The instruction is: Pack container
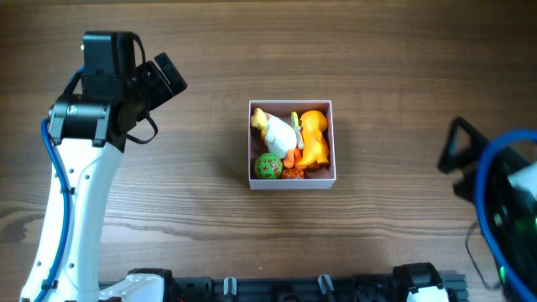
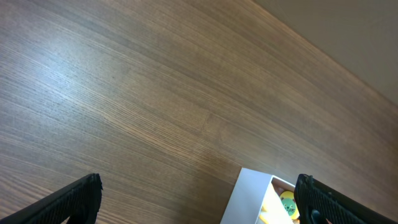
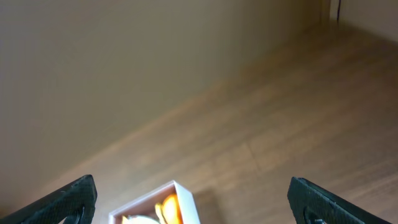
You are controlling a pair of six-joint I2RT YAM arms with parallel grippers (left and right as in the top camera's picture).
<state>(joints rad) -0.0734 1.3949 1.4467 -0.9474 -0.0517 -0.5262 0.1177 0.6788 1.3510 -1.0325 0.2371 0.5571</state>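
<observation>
The container [image 1: 292,181] is a small square white-walled box at the table's middle. It holds a white and yellow toy [image 1: 275,127], an orange toy [image 1: 314,134], a green ball [image 1: 268,167] and a small orange piece [image 1: 293,169]. The container also shows at the bottom of the left wrist view [image 2: 249,199] and of the right wrist view [image 3: 186,202]. My left gripper [image 2: 199,202] is open and empty, well to the left of the container. My right gripper [image 3: 193,202] is open and empty, far to the right of it.
The wooden table [image 1: 394,59] spreads all round the container. The left arm [image 1: 84,168] stands at the left edge, the right arm [image 1: 503,193] at the right edge. Black fixtures [image 1: 294,289] line the front edge. A wall [image 3: 124,62] rises behind the table.
</observation>
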